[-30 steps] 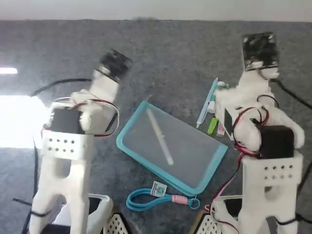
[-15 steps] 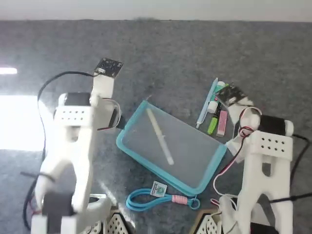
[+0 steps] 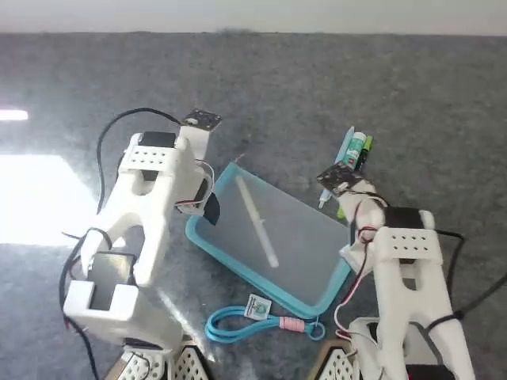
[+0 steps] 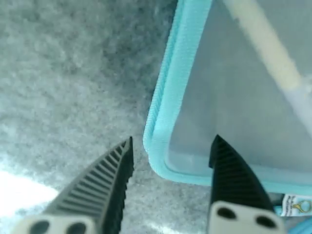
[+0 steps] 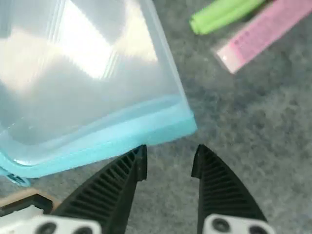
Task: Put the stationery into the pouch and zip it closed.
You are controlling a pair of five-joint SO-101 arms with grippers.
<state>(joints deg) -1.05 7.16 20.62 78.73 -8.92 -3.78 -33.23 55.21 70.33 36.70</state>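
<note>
I see my right hand (image 5: 170,152) with fingers parted just off the turquoise corner of the pouch (image 5: 97,73); a green marker (image 5: 224,12) and pink strip (image 5: 263,31) lie nearby on the grey desk (image 5: 253,122).

The pouch (image 3: 305,247) lies flat in the middle of the counter (image 3: 277,79), slanting from far left to near right, with a pen (image 3: 257,223) inside it. My left jaws stand spread astride its left corner, one over the pouch, one over bare counter. My right jaws hang parted just off its right corner. Beyond that corner a marker (image 5: 226,12) and a flat bar (image 5: 263,29) lie side by side; more pens (image 3: 358,146) lie farther back. A looped strap (image 3: 271,321) lies just near of the pouch.
</note>
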